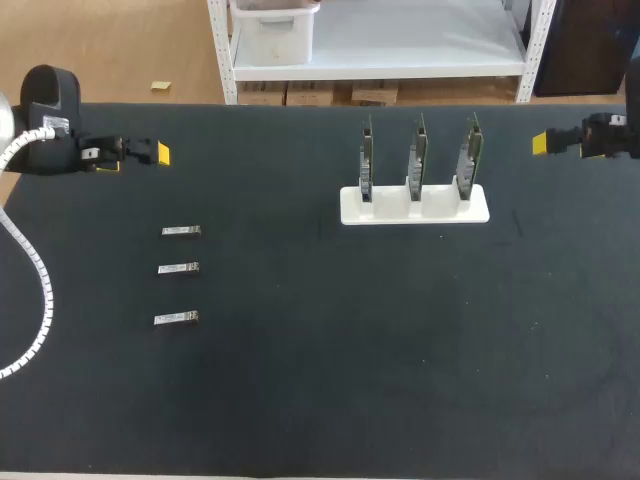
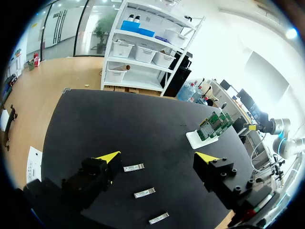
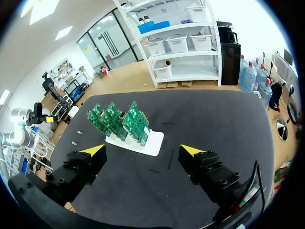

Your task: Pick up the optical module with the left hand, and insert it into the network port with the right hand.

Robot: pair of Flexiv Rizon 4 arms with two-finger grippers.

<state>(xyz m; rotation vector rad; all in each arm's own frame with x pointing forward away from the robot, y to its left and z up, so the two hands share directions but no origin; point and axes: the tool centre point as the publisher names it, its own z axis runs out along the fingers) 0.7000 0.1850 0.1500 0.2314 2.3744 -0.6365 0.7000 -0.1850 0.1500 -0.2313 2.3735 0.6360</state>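
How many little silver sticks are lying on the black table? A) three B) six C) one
A: three silver optical modules lie one below the other in a column on the left part of the table.

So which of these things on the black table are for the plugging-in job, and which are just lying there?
For the job:
far optical module, middle optical module, near optical module, green boards upright in the white stand, left pincer and right pincer, both open.

Just there:
black table, white coiled cable beside the left arm.
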